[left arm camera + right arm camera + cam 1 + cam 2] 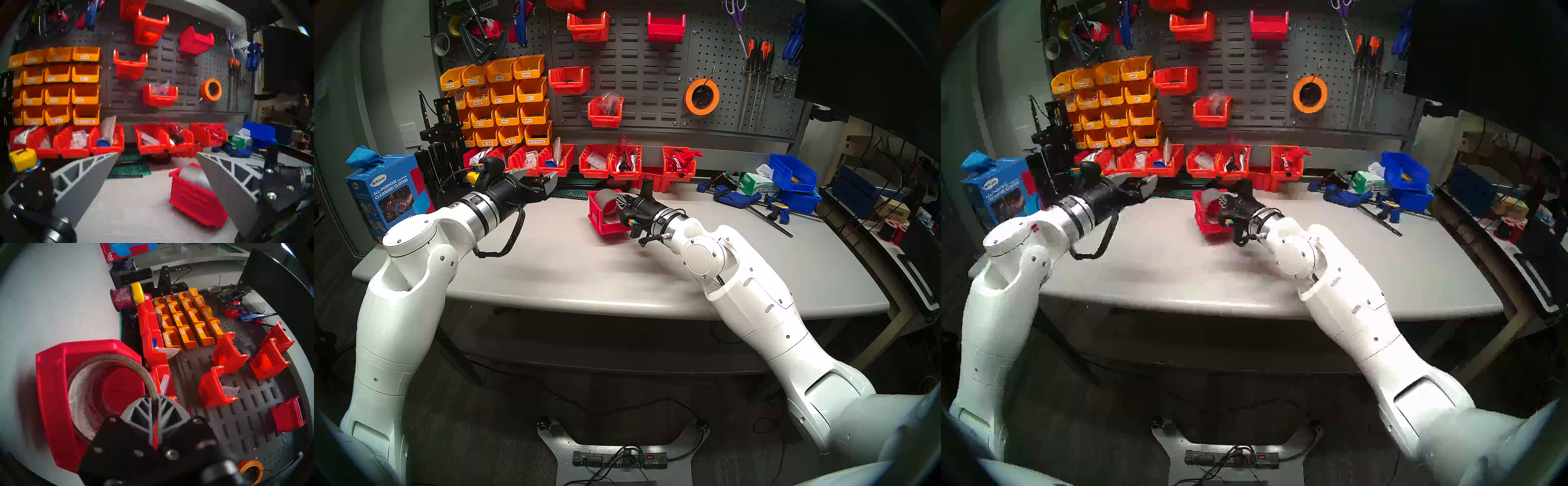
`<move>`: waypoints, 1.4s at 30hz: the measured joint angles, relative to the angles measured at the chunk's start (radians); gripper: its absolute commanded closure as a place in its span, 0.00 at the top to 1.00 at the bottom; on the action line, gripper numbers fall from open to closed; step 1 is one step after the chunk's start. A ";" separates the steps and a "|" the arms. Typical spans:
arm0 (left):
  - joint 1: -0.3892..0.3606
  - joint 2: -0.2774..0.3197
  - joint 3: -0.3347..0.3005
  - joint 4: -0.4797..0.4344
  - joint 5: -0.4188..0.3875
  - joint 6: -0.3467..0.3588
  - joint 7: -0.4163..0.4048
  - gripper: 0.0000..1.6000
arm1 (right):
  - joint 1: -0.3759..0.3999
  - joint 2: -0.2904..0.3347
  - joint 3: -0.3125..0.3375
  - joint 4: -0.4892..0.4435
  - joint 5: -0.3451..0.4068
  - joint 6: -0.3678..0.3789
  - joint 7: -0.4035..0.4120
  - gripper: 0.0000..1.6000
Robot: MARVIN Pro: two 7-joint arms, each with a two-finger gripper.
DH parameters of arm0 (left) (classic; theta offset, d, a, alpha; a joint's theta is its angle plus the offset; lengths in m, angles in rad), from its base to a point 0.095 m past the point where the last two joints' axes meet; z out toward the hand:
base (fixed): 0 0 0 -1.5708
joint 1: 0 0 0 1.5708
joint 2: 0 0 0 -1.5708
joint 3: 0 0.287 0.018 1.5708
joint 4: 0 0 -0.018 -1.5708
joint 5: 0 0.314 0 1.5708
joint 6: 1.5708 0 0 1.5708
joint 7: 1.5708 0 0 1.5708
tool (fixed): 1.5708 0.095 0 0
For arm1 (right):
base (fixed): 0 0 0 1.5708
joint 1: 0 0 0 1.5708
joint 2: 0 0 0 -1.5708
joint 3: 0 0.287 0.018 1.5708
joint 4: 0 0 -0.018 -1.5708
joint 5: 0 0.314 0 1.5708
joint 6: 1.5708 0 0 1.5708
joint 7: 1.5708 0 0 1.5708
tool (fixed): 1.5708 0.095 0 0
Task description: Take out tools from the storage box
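The right hand [155, 400] is clamped on the tape roll's [81, 395] wall at 4 o'clock. The roll sits inside the red box [51, 395], off the tabletop [551, 264]. Lift slowly and straight; the box has come up too. The left hand [539, 181] moves with fingers apart.

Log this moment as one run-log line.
right tool: shut on tape roll wall | roll: inside red bin | left tool: open, empty, moving

Grey table [572, 271] — below the red storage box [602, 220], carrying orange-red bins [595, 164], blue bins [794, 174], cloth box [387, 193].
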 measured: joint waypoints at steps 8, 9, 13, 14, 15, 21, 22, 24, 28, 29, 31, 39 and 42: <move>0.037 0.001 0.024 -0.055 -0.025 0.102 0.032 1.00 | 0.008 -0.016 0.007 0.022 -0.011 -0.006 -0.020 0.00; 0.039 0.000 0.028 -0.059 -0.026 0.104 0.033 1.00 | 0.009 -0.018 0.008 0.023 -0.011 -0.007 -0.021 0.00; 0.050 -0.006 0.056 -0.075 -0.021 0.097 0.035 1.00 | 0.013 -0.025 0.010 0.027 -0.013 -0.009 -0.025 0.00; 0.057 -0.008 0.077 -0.083 -0.006 0.077 0.034 1.00 | 0.016 -0.029 0.012 0.029 -0.014 -0.010 -0.026 0.00; 0.060 -0.009 0.086 -0.087 0.004 0.065 0.032 1.00 | 0.017 -0.030 0.013 0.030 -0.014 -0.010 -0.026 0.00; 0.076 -0.013 0.139 -0.098 0.074 -0.008 0.026 1.00 | 0.021 -0.038 0.018 0.031 -0.015 -0.010 -0.026 0.00; 0.079 -0.014 0.151 -0.098 0.092 -0.025 0.026 1.00 | 0.022 -0.040 0.020 0.031 -0.014 -0.010 -0.026 0.00; 0.084 -0.016 0.170 -0.098 0.124 -0.059 0.026 1.00 | 0.022 -0.042 0.022 0.031 -0.014 -0.011 -0.026 0.00; 0.091 -0.021 0.204 -0.096 0.188 -0.108 0.032 1.00 | 0.021 -0.044 0.027 0.027 -0.011 -0.011 -0.023 0.00; 0.092 -0.022 0.209 -0.095 0.197 -0.116 0.035 1.00 | 0.021 -0.044 0.028 0.026 -0.010 -0.011 -0.022 0.00; 0.094 -0.026 0.229 -0.089 0.230 -0.145 0.049 1.00 | 0.020 -0.044 0.031 0.020 -0.005 -0.012 -0.020 0.00; 0.069 -0.065 0.320 -0.014 0.358 -0.216 0.142 1.00 | 0.005 -0.033 0.045 -0.028 0.019 -0.014 0.000 0.00; 0.052 -0.082 0.345 0.014 0.386 -0.234 0.168 1.00 | -0.007 -0.025 0.050 -0.045 0.027 -0.013 0.008 0.00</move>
